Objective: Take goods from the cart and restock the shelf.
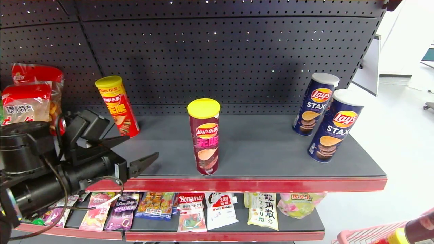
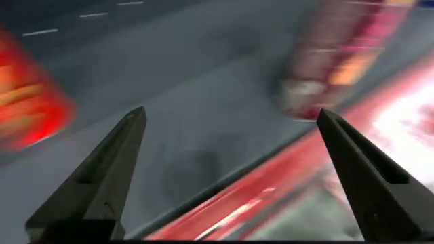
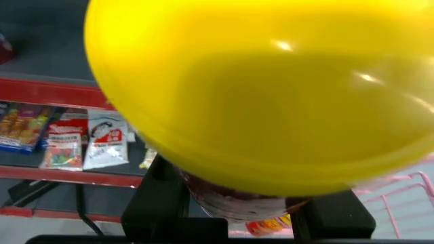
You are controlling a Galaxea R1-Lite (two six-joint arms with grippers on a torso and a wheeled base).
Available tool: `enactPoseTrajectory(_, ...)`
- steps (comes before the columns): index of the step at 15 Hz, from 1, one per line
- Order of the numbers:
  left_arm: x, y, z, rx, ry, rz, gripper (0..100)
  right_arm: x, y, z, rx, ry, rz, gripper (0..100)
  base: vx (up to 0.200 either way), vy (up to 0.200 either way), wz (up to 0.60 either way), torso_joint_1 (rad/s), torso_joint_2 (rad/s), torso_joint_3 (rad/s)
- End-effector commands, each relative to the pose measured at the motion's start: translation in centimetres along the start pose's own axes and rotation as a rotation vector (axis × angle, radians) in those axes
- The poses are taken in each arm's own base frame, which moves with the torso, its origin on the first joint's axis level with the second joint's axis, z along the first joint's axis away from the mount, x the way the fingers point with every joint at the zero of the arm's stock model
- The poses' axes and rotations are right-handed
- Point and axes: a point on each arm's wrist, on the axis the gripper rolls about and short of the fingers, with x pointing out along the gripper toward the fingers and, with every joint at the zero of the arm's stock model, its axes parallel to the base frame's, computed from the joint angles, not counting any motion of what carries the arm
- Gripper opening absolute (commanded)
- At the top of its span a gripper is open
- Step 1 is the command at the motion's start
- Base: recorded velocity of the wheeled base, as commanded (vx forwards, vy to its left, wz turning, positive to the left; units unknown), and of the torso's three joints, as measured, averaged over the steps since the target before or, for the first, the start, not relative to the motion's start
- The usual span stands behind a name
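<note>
A maroon chips can [image 1: 206,139] with a yellow lid stands upright near the shelf's [image 1: 264,152] front edge, blurred in the left wrist view [image 2: 339,61]. My left gripper [image 1: 142,146] hovers open and empty at the front edge, left of that can; its fingers [image 2: 122,156] are spread wide over the shelf board. My right gripper [image 3: 244,207] is shut on another yellow-lidded chips can [image 3: 258,88], whose lid looms close to the right wrist camera. That can [image 1: 415,228] shows low at the right, by the pink cart [image 1: 366,234].
A red chips can [image 1: 117,105] stands at the back left, and two blue cans [image 1: 315,103] [image 1: 335,126] stand at the right. Red snack bags [image 1: 30,98] sit at the far left. Flat packets [image 1: 190,210] line the lower shelf. A pegboard wall backs the shelf.
</note>
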Motion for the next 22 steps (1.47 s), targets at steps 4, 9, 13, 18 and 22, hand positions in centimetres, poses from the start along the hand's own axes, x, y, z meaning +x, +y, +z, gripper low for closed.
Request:
enactPoseTrajectory(4, -11.4, -2.2, 0.8, 0.017, 0.034, 0.215, 100, 2.2, 0.1, -0.1, -0.057, 0.121, -0.038, 0, 0.0, 0.0, 0.0, 0.0, 0.0, 0.0)
enactPoseTrajectory(9, -18.2, -4.0, -0.8, 0.023, 0.106, 0.291, 100, 2.1, 0.0, -0.2, -0.045, 0.124, -0.06, 0, 0.0, 0.0, 0.0, 0.0, 0.0, 0.0)
enactPoseTrajectory(13, -18.0, -3.9, -0.8, 0.057, 0.118, 0.296, 100, 2.1, 0.1, -0.2, -0.045, 0.126, -0.052, 0, 0.0, 0.0, 0.0, 0.0, 0.0, 0.0)
enactPoseTrajectory(18, -17.9, -3.9, -0.9, 0.054, 0.123, 0.287, 100, 2.0, 0.0, -0.2, -0.045, 0.119, -0.053, 0, 0.0, 0.04, 0.0, 0.0, 0.0, 0.0)
enactPoseTrajectory(22, -17.9, -3.9, -0.9, 0.054, 0.124, 0.282, 100, 2.0, 0.1, -0.2, -0.044, 0.117, -0.052, 0, 0.0, 0.15, 0.0, 0.001, 0.0, 0.003)
